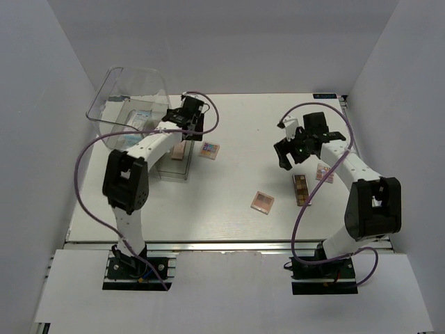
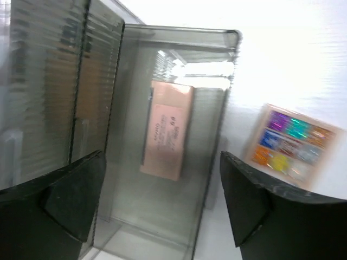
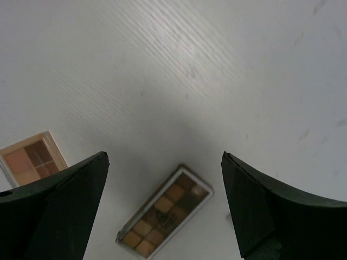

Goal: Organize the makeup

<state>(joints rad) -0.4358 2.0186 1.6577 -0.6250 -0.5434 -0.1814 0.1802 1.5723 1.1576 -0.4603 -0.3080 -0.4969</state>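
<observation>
My left gripper [image 1: 188, 124] is open and empty above a small clear organizer box [image 1: 172, 165]. A peach-pink compact [image 2: 167, 130] lies inside one compartment of the organizer [image 2: 217, 81], between my open jaws in the left wrist view [image 2: 162, 200]. A colourful square palette [image 2: 290, 145] lies just right of it [image 1: 208, 149]. My right gripper [image 1: 292, 154] is open and empty above a long brown eyeshadow palette [image 3: 165, 211], also in the top view [image 1: 301, 189]. A square palette [image 1: 262, 202] lies mid-table [image 3: 30, 160]. A pink compact [image 1: 325, 172] lies far right. The beige bottles do not show clearly.
A large clear plastic bin [image 1: 111, 87] stands tilted at the back left with a white-blue packet [image 1: 139, 118] in it. Brownish shapes show through the organizer's ribbed wall [image 2: 59, 81]. White walls close the table on three sides.
</observation>
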